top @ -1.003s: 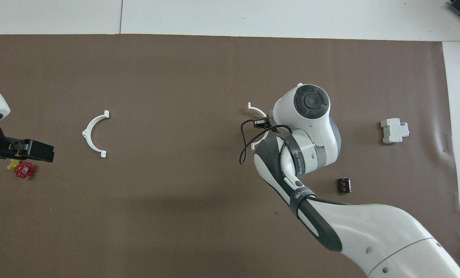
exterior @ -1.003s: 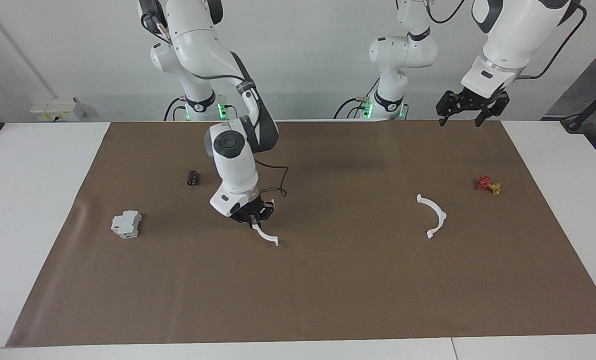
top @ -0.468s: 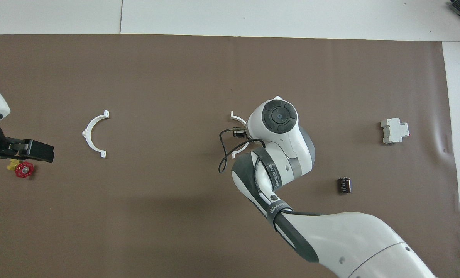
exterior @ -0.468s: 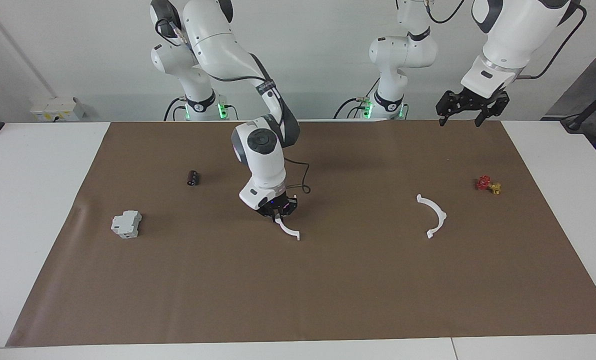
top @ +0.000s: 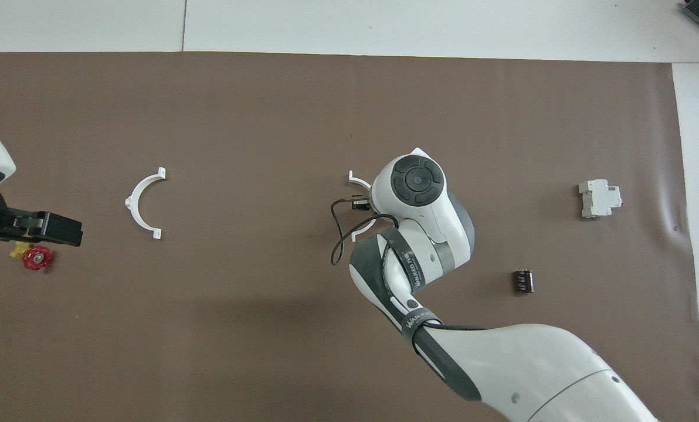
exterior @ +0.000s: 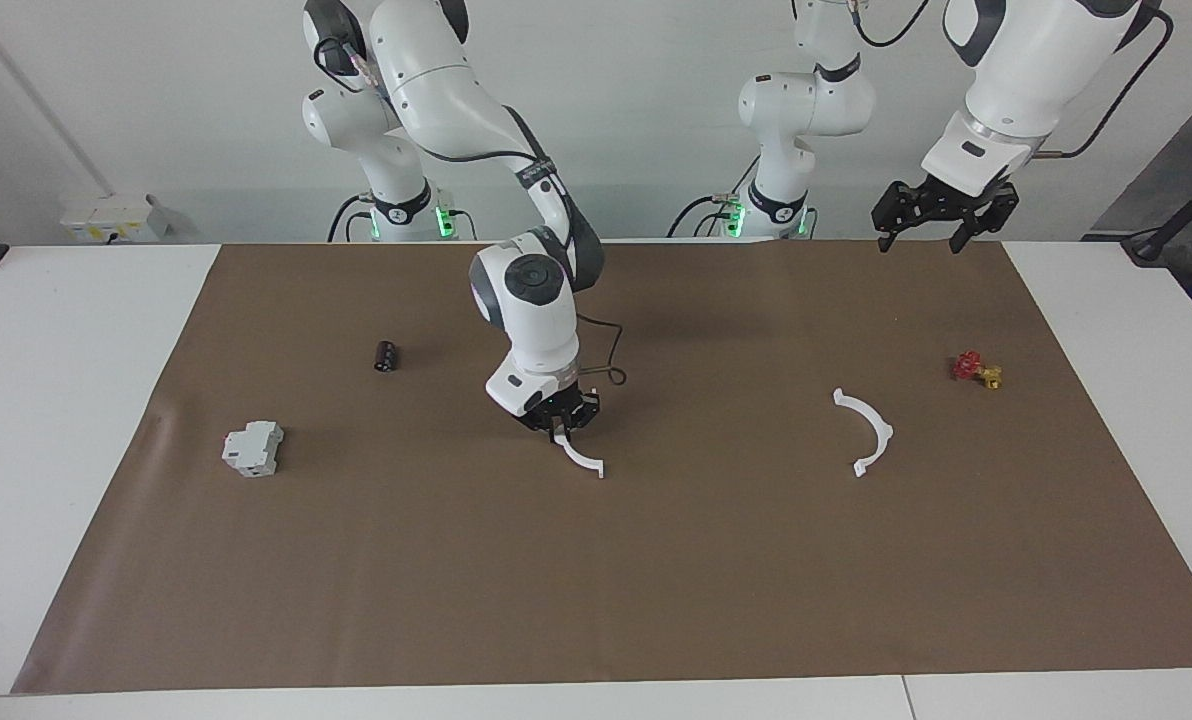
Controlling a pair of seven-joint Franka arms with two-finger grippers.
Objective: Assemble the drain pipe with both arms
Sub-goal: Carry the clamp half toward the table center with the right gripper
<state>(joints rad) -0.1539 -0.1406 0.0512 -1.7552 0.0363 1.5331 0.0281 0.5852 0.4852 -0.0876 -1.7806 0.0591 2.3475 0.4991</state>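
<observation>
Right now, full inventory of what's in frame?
half-rings: 2, white; one in the right claw mid-mat, one lying toward the left arm's end
valve piece: 1, red and gold; nearer the left arm's end than the lying half-ring
boxy block: 1, grey-white; right arm's end
small cylinder: 1, dark; nearer the robots than the block
mat: 1, brown; on white table
right claw: shut on half-ring
left claw: open, waiting raised

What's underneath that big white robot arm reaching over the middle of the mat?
Under the right arm's claw hangs one white half-ring, pinched near its middle, over the brown mat. From overhead, the arm hides the claw's fingertips and most of that half-ring.
</observation>
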